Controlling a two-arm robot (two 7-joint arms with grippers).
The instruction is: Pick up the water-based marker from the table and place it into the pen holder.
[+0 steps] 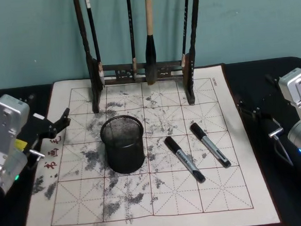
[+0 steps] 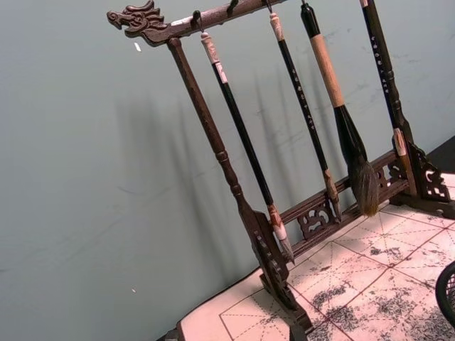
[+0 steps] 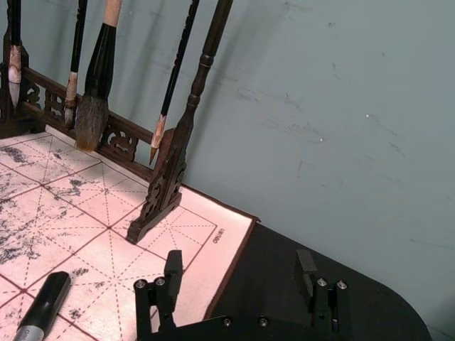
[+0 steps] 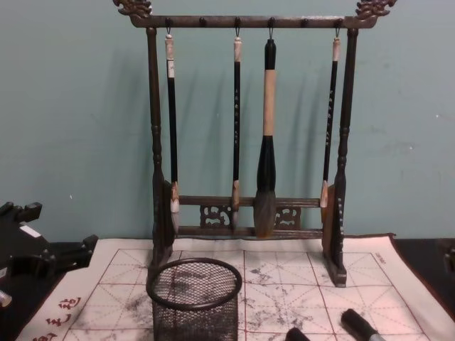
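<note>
Two black water-based markers lie on the white gridded mat of the table. One marker is right of the pen holder, and the other lies farther right; I also see it in the right wrist view. The pen holder, a black mesh cup, stands upright and empty at mid-mat. My left gripper hovers open at the mat's left edge, level with the holder. My right gripper is open over the dark table beyond the mat's right edge, holding nothing.
A tall dark wooden brush rack with several hanging brushes stands at the back of the mat. A teal wall is close behind it. Dark table surface borders the mat on both sides.
</note>
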